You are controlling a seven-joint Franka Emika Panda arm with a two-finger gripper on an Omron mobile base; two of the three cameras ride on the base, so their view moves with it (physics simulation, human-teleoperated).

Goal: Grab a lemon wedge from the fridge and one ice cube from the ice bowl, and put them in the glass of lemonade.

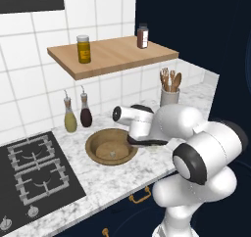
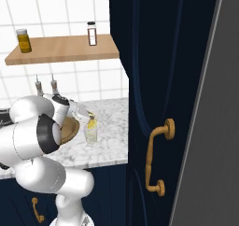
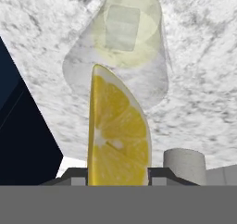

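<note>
— See that? The gripper [image 3: 118, 174] has its jaws pinching the lemon wedge [image 3: 118, 135], thin edge up, right above the glass of lemonade [image 3: 121, 56].

— And something square and pale is already sitting in the drink. An ice cube, I'd guess.

— Looks like it. My worry is the drop. In the hand view the wedge hangs over the near rim of the glass, not over its middle. If the jaws part here, I reckon it could clip the rim and tumble onto the marble counter [image 2: 109, 143].

— Or the hand nudges the glass. It's a light, narrow thing, and the counter's front edge isn't far from it on that side.

— True. A knock would spill it toward the navy cabinet door [image 2: 158, 80] standing beside the glass.

— What else is around the glass?

— The ice bowl [image 1: 112, 146] is just beside it, on the stove [image 1: 37, 167] side. Behind the bowl stand two spouted bottles [image 1: 70, 116], against the white tiles. A crock of wooden utensils [image 1: 169, 90] sits behind the glass, and above everything there's a wooden shelf [image 1: 112, 55] with two jars.

— Marble's slick, so a dropped wedge would slide.
</note>
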